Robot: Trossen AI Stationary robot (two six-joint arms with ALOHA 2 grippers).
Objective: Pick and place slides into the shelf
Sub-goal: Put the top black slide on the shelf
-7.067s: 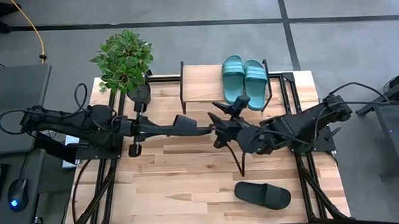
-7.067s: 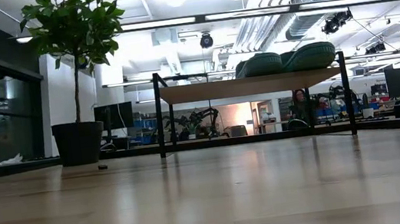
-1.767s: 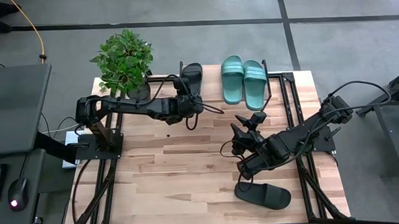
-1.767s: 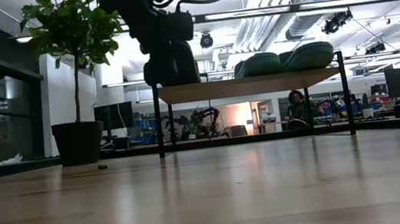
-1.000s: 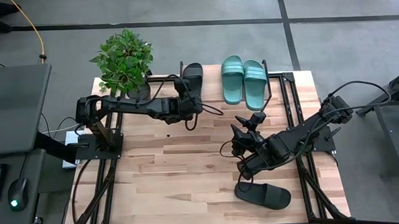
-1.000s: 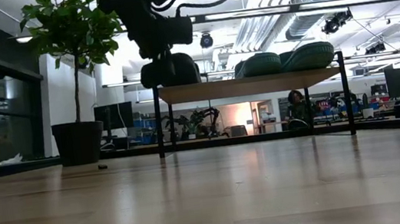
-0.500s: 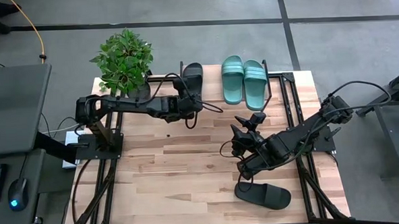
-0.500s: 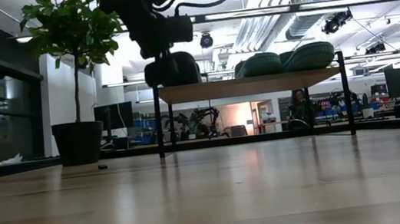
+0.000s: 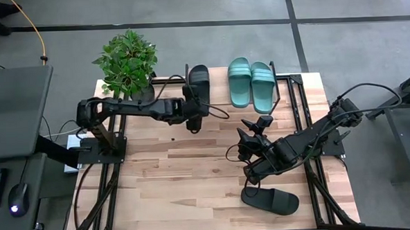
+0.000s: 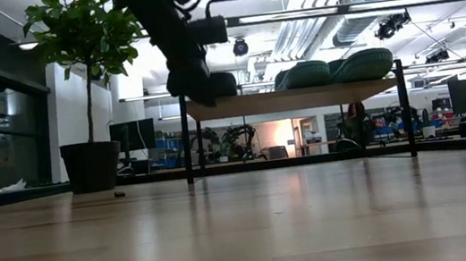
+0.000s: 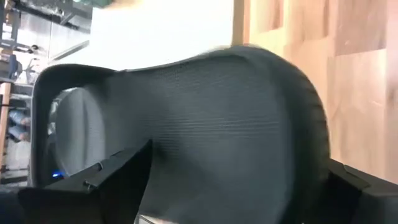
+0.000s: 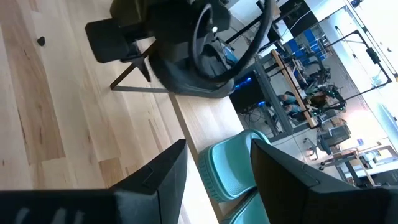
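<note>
Standing at the far left corner of the light wooden plank desk (image 9: 193, 171) is a leafy green potted plant in a dark pot (image 9: 126, 63). Just right of it, the left arm reaches across to the low shelf with a pale wood top and thin black metal legs (image 9: 216, 94), where the left gripper (image 9: 194, 108) hangs at the shelf's near left edge. Its jaws grip the heel end of a black rubbery open-toe slide sandal (image 9: 198, 79), which lies on the left part of the shelf top with its toe pointing away from the arm; in the left wrist view the sandal's textured footbed (image 11: 205, 118) fills the picture between the two dark fingers. From the low view the sandal seems to rest on the shelf top, though the arm hides part of it. Right of it, well apart, the pair of teal-green rubbery slide sandals (image 9: 251, 84) lie side by side on the same shelf top. Farther right and nearer the front, the right gripper (image 9: 252, 170) hovers low over the desk with its jaws partly open and holding nothing, just above the second black slide sandal (image 9: 270, 201), which lies on the desk near the front right corner.
</note>
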